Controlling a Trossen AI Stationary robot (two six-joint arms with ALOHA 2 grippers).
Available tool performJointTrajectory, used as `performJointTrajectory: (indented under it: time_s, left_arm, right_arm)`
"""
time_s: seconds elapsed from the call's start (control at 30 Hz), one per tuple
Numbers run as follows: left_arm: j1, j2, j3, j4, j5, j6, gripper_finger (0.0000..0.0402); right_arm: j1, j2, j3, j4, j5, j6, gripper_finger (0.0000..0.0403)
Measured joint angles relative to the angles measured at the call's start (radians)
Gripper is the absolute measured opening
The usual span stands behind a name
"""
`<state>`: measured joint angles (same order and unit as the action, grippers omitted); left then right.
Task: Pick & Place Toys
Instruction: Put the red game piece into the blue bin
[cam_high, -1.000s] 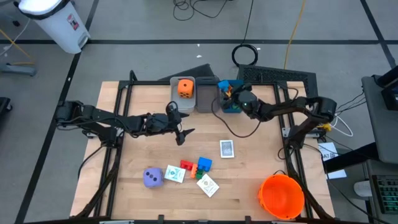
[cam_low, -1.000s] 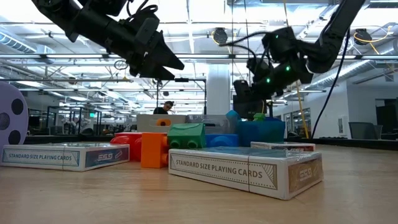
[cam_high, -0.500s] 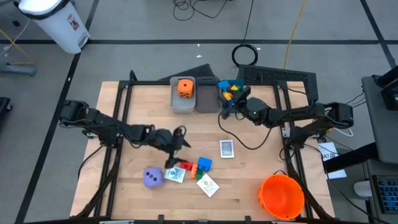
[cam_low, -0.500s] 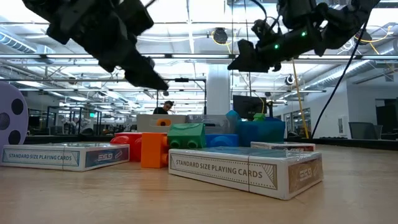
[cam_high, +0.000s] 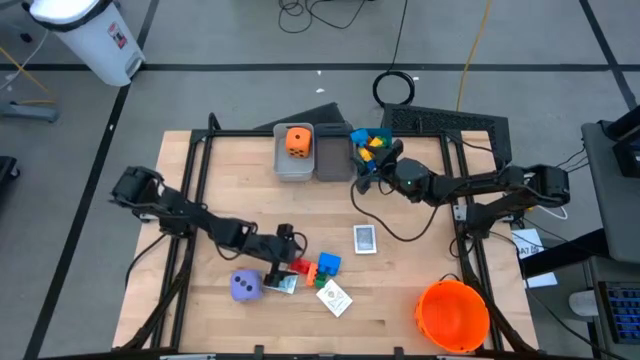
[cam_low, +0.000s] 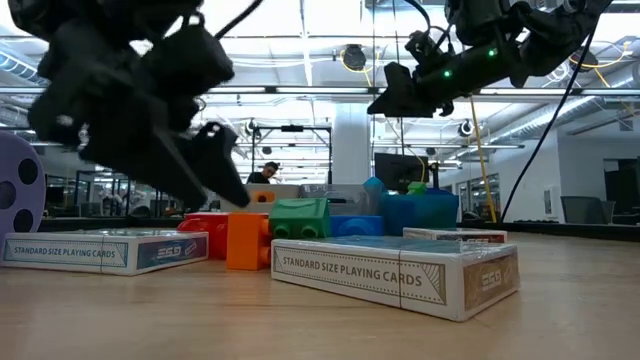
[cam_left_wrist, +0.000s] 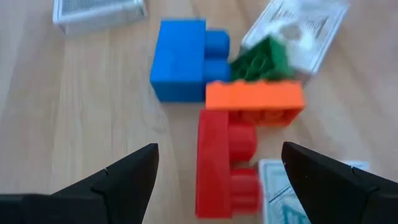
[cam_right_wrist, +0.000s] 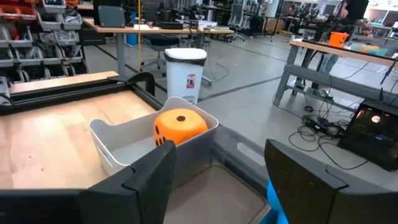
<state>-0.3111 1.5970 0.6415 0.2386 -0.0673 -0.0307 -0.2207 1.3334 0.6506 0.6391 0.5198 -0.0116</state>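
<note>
Centre the left gripper (cam_left_wrist: 214, 177) (jaws spread wide, empty) over the red block (cam_left_wrist: 219, 163), then descend squarely.

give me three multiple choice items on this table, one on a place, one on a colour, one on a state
1. Where is the orange die?
A. in a grey bin
B. in the orange bucket
C. on the bare table

2. What colour is the die beside the left hand?
A. green
B. purple
C. red

3. How is the left hand?
A. shut on a card
B. open above the red block
C. shut on the blue block

Key:
1 A, it lies inside the bin's walls.
2 B, the purple die lies beside that hand.
3 B, its fingers stand apart and empty.
</note>
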Motion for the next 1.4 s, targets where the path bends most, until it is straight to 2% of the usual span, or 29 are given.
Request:
performJointTrajectory:
  time_s: [0.1, 0.27, 0.47, 0.73, 0.9, 1.03, 1.23, 1.4]
  left_arm:
    - [0.001, 0.046, 0.000, 0.013, -0.035, -0.020, 0.0344]
    - [0.006, 0.106, 0.002, 0.063, -0.037, -0.032, 0.0344]
    - [0.028, 0.115, 0.002, 0.073, -0.039, -0.028, 0.0335]
    - [0.082, 0.117, 0.000, 0.006, -0.030, -0.113, 0.0239]
    - [0.095, 0.116, 0.000, 0.014, -0.038, -0.090, 0.0186]
    - [0.110, 0.110, 0.008, 0.020, -0.069, -0.050, 0.0173]
    - [0.126, 0.071, 0.078, -0.036, -0.236, 0.105, 0.0188]
    - [0.140, 0.039, 0.183, -0.058, -0.440, 0.310, 0.0193]
  right_arm:
    - [0.000, 0.000, 0.000, -0.001, 0.000, 0.000, 0.0238]
    - [0.000, 0.000, 0.000, -0.001, 0.000, 0.000, 0.0238]
    - [0.000, 0.000, 0.000, -0.002, 0.000, 0.000, 0.0238]
    - [0.000, 0.000, 0.000, -0.002, 0.000, 0.001, 0.0238]
    - [0.000, 0.000, 0.000, -0.003, 0.000, 0.002, 0.0238]
    - [0.000, 0.000, 0.000, -0.003, 0.000, 0.027, 0.0238]
    - [0.000, 0.000, 0.000, -0.005, -0.003, 0.082, 0.0238]
    - [-0.003, 0.000, 0.001, -0.031, -0.174, 0.169, 0.0238]
